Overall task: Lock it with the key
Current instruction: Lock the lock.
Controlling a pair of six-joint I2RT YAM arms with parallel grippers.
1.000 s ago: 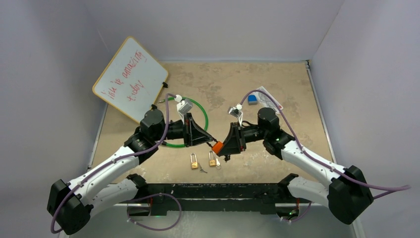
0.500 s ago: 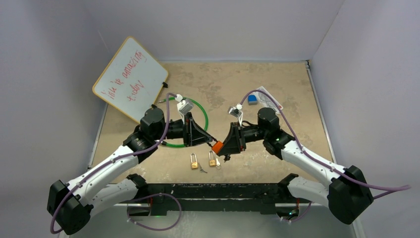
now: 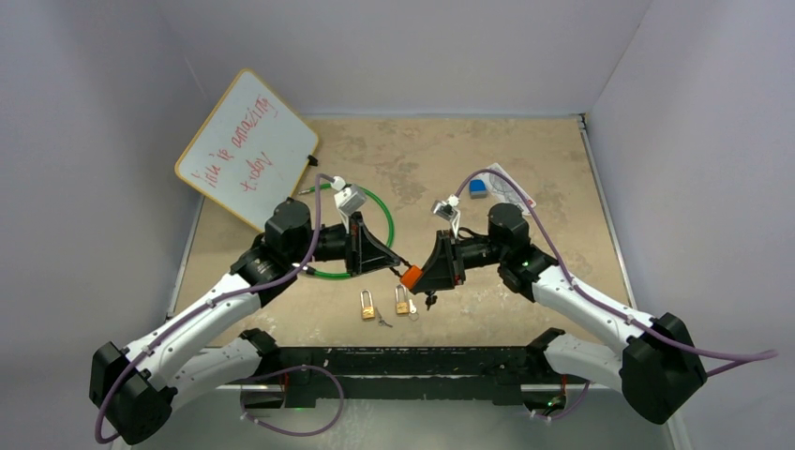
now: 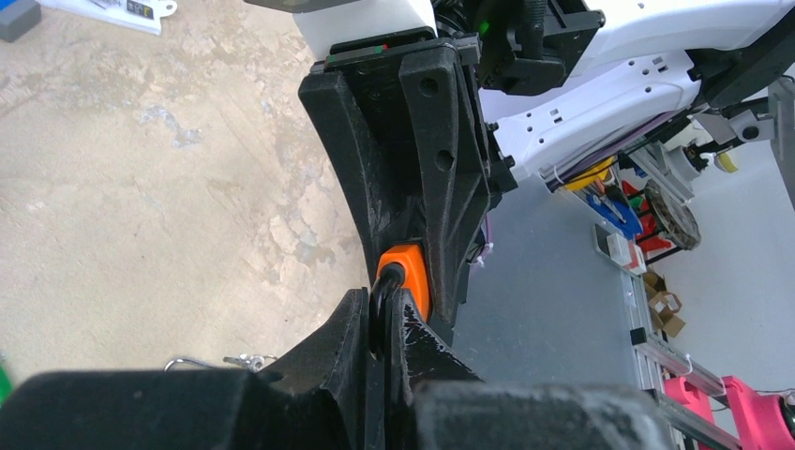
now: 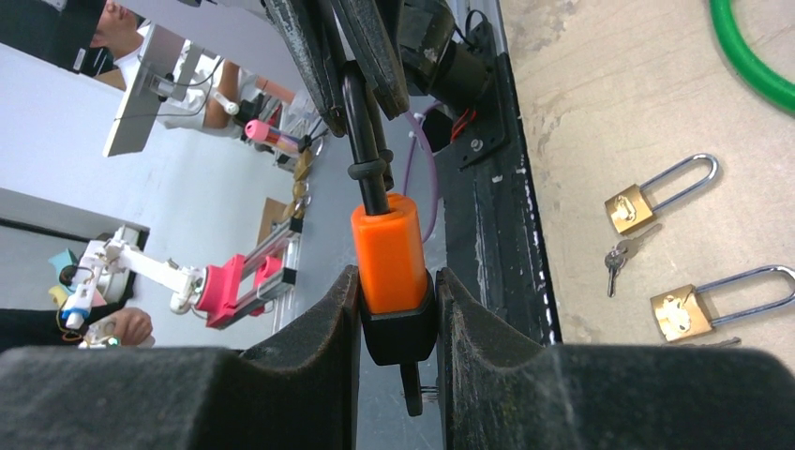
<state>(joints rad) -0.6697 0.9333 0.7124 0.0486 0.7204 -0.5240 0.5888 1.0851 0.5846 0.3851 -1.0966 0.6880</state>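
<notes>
As R fingers [image 5: 309,375] clamp it, orange lock [image 5: 386,248] pts shackle-first left.

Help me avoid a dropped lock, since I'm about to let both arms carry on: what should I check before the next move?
1. Right claw clamped on the orange padlock body: ok.
2. Left claw shut on the shackle: ok.
3. Key in the padlock's underside: a dark key shows below the body, but whether it is fully seated: cannot tell.
4. Shackle pushed home into the body: cannot tell.
5. Two brass padlocks lying apart from both claws: ok.
</notes>
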